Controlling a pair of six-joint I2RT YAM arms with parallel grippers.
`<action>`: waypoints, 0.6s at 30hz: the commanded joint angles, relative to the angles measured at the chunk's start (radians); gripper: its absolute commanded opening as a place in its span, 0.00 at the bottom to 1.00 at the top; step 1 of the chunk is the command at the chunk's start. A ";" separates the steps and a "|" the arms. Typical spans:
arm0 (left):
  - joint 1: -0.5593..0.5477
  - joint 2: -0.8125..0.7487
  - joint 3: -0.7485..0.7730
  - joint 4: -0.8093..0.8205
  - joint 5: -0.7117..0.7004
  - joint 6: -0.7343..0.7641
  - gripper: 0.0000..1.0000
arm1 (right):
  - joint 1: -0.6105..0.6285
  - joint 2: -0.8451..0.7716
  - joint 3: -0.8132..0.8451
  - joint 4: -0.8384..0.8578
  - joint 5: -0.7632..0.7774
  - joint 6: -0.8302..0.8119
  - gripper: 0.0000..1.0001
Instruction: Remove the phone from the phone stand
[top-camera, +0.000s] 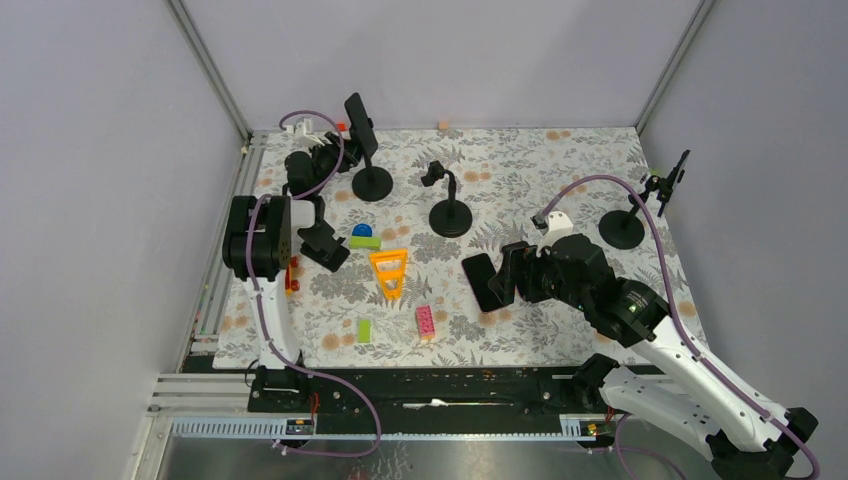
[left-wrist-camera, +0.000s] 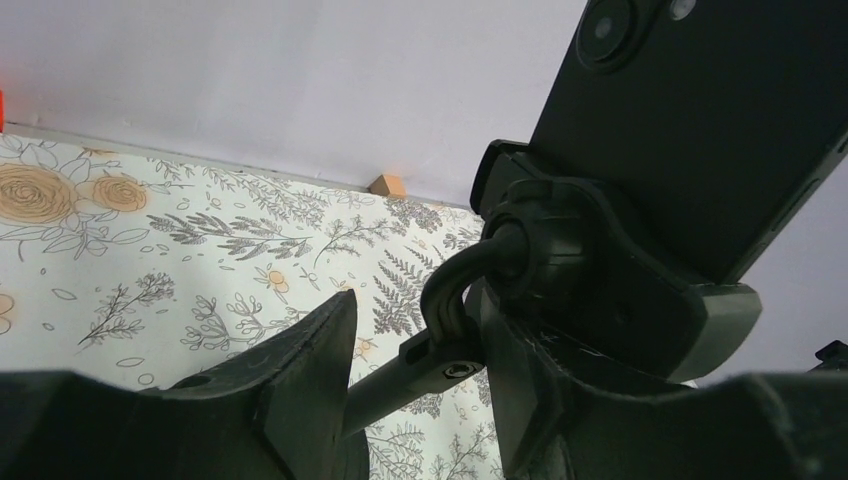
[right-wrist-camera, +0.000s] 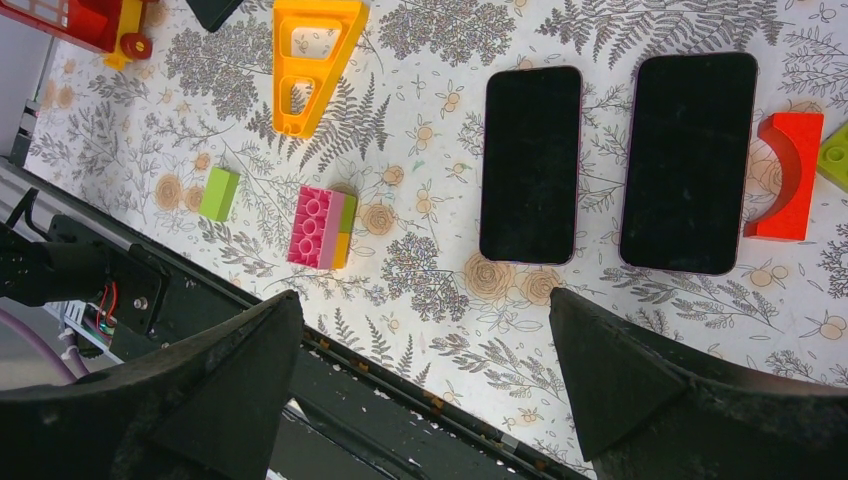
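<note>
The phone (left-wrist-camera: 700, 130), a smooth black slab with a round lens near its top corner, sits tilted in the phone stand (left-wrist-camera: 600, 290). A matte plastic cradle holds it above a ball joint and a thin curved stem (the stand's base, seen from above, is a flat round disc). The stand rests on a floral-printed mat (left-wrist-camera: 150, 230).

The left gripper (left-wrist-camera: 415, 340) reaches in just under the cradle. Its wedge-shaped black fingers (left-wrist-camera: 300, 380) are half spread on either side of the stem and pinch nothing.

Well to the right of the stand, nearer the arms, the right gripper (right-wrist-camera: 422, 300) hovers with jaws spread wide over two flat handsets (right-wrist-camera: 530, 165). These are glossy, round-cornered rectangles lying side by side. Near them lie an orange triangular frame (right-wrist-camera: 305, 60), a pink studded brick (right-wrist-camera: 318, 225) and a red arch block (right-wrist-camera: 785, 175).
</note>
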 joint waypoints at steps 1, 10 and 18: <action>-0.009 0.032 0.057 0.141 -0.007 -0.049 0.52 | -0.002 -0.008 -0.003 0.008 0.008 0.002 0.99; -0.013 0.084 0.096 0.222 0.014 -0.108 0.31 | -0.003 -0.018 -0.001 -0.016 0.018 0.003 0.99; -0.013 0.082 0.105 0.299 0.051 -0.152 0.02 | -0.003 -0.026 -0.004 -0.022 0.023 0.006 0.99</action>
